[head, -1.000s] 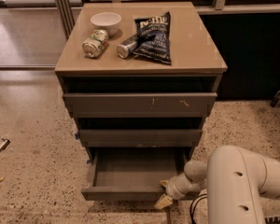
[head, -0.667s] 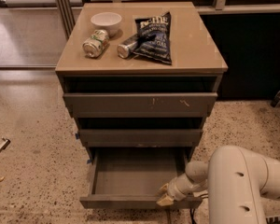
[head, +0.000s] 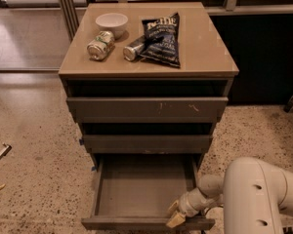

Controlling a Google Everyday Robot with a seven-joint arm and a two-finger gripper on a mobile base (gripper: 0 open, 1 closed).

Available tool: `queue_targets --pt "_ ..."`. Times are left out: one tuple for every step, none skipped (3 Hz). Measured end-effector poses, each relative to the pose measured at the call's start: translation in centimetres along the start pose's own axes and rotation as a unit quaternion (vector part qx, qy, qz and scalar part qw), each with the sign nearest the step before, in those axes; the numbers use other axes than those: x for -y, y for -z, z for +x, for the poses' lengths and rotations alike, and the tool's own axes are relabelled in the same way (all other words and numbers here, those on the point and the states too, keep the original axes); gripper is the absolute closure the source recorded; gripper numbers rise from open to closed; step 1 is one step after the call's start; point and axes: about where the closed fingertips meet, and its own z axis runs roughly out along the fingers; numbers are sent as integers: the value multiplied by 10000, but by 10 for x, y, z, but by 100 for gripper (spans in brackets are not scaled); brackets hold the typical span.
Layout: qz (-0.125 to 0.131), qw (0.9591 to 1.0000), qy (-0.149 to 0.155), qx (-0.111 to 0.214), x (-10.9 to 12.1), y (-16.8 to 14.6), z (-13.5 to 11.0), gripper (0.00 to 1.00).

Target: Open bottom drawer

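The bottom drawer (head: 141, 189) of the grey cabinet stands pulled far out, showing its bare shallow grey tray; its plain front (head: 136, 224) sits at the lower edge of the camera view. My gripper (head: 175, 215) is at the drawer's front right corner, its pale fingertips (head: 176, 220) astride the top edge of the front panel. My white arm (head: 259, 199) reaches in from the lower right. The scratched top drawer front (head: 146, 108) and the middle front (head: 146, 143) are closed.
On the cabinet top (head: 205, 48) lie a white bowl (head: 112, 23), two cans on their sides (head: 100, 45) (head: 135, 48) and a dark chip bag (head: 161, 39). Speckled floor surrounds the cabinet. A dark wall stands behind at right.
The bottom drawer has slid further out toward the camera, and my gripper has moved with its front right corner.
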Motion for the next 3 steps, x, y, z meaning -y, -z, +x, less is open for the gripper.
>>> queue_targets --pt "-35 10000 9 18 -19 -2 10 85" --pt "-39 10000 27 20 -32 -4 13 87" --pt "39 10000 45 8 -48 -6 14 89"
